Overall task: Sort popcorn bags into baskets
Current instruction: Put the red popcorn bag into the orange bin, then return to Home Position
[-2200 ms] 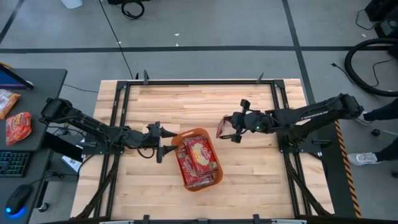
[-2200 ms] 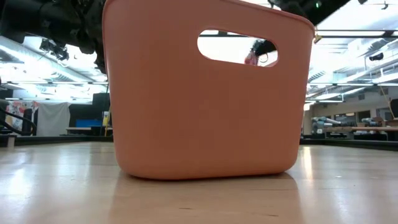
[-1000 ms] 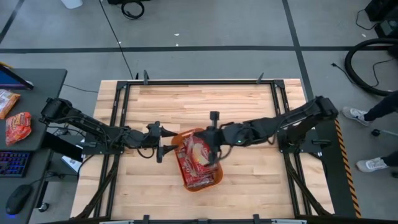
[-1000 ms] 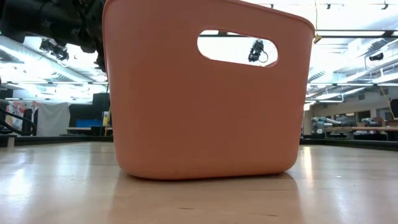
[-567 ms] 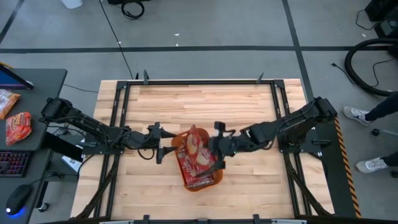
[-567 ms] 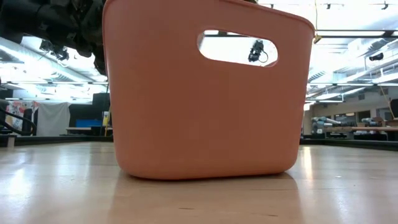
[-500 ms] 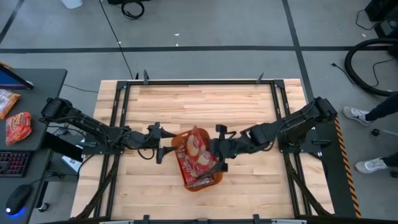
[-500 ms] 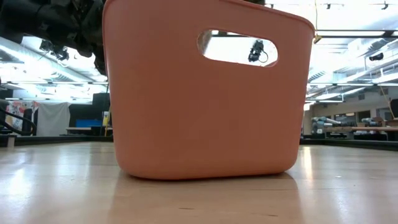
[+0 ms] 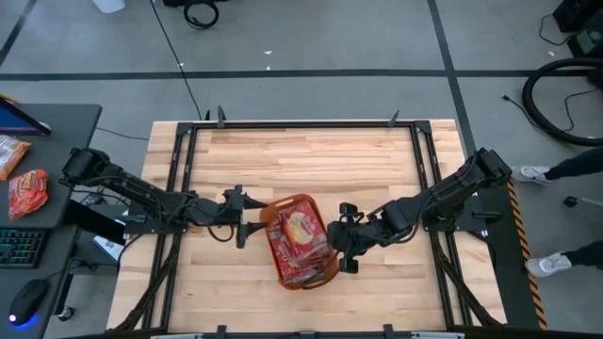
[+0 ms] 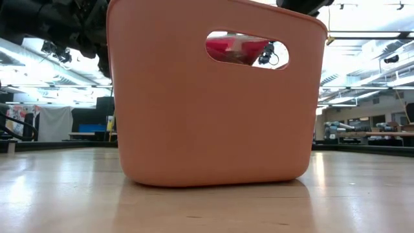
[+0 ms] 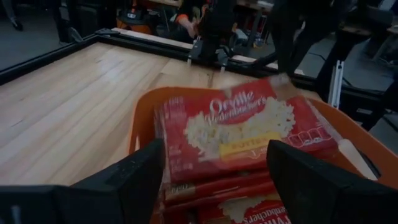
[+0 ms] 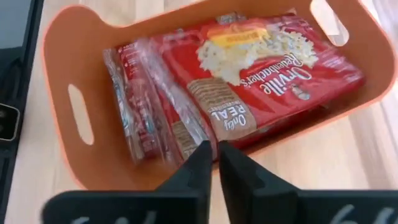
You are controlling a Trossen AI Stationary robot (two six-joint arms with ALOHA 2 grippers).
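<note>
High view: orange basket point(image 9: 329, 271) sits mid-counter point(image 9: 311, 155), long axis running near-to-far with a slight tilt, packed with red popcorn bags point(image 9: 303, 230). Top bag lies flat along that same axis. No loose bags visible on the counter. Left gripper point(image 9: 241, 218) is at the basket's left wall, near its far corner. Right gripper point(image 9: 343, 239) is just off the right wall, pointing at it.

Low view: basket wall fills the frame; a red bag point(image 10: 234, 48) shows through the handle slot. Nothing else useful.

Left wrist view: fingers point(image 11: 134, 174) spread wide, either side of the basket's near wall; can't tell if they touch it. Bags stacked straight ahead, top one logo-up.

Right wrist view: fingers point(image 12: 198, 167) nearly together, holding nothing, hovering outside the rim. Top bag lies flat across the stack, more bags on edge beside it.

Judgement: basket looks close to full and this drop looks finished. Bags lie just ahead of the right jaws, which are the empty ones, so the right arm is best placed for any further fetch or a nudge to settle the stack.
</note>
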